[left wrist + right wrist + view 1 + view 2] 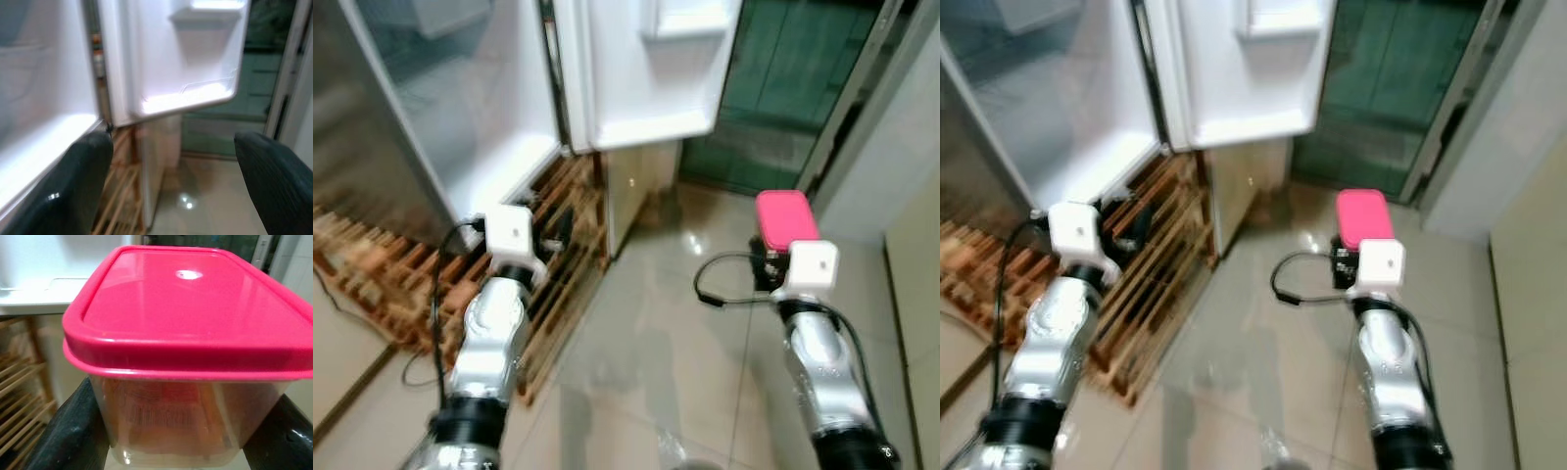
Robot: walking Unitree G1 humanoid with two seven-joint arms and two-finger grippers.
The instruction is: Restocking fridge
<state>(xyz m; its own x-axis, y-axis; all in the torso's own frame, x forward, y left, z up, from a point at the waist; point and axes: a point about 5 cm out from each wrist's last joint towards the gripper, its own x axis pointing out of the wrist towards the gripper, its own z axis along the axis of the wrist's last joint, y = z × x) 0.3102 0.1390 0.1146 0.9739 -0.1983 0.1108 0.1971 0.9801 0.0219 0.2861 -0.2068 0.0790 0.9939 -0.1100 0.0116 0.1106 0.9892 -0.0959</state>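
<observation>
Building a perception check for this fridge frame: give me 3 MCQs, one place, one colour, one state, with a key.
1. Where is the container?
A. on the floor
B. between the right gripper's fingers
C. on a door shelf

2. Its lid is:
A. pink
B. blue
C. white

3. The fridge door is:
A. shut
B. open
C. off its hinges

Key: B, black fingers flank its clear sides; A, pink top; B, swung out, its inner shelves face the left gripper, which is open.
</observation>
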